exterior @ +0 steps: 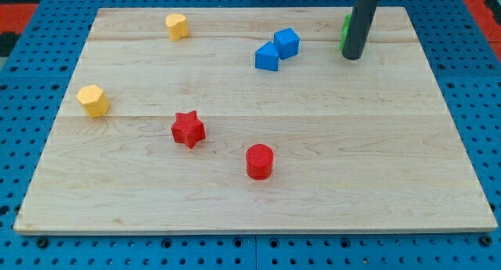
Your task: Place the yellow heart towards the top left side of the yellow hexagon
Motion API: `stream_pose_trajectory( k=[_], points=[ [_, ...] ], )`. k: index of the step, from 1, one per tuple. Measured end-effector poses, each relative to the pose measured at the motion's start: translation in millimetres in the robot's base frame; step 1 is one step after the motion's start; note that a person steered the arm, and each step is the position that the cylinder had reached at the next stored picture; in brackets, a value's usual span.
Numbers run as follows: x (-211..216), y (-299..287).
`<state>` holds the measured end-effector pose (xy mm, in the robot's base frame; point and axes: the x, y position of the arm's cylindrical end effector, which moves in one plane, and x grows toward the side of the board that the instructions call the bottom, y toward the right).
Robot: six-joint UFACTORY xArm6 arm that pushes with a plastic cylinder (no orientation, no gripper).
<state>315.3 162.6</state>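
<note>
The yellow heart (177, 25) lies near the top edge of the wooden board (258, 215), left of centre. The yellow hexagon (93, 100) lies near the board's left edge, lower than the heart and to its left. My tip (352, 57) rests on the board at the view's upper right, far to the right of both yellow blocks. The rod hides most of a green block (344, 27) right behind it.
Two blue blocks touch each other at upper centre: a cube (286, 42) and a wedge-like block (267, 56). A red star (188, 129) and a red cylinder (259, 160) lie in the lower middle. A blue pegboard (31, 35) surrounds the board.
</note>
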Motion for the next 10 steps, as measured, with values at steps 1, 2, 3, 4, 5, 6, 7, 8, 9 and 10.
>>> stream_pose_trajectory(
  k=[1, 2, 3, 4, 5, 6, 7, 8, 9, 10],
  points=[
    [19.3, -12.3],
    [62.2, -73.7],
    [58.7, -151.5],
    [13.7, -184.0],
    [-37.6, -183.8],
    [-86.8, -196.0],
    [-83.5, -267.9],
    [-61.9, -333.7],
    [-21.4, -392.2],
    [-58.9, -364.3]
  ],
)
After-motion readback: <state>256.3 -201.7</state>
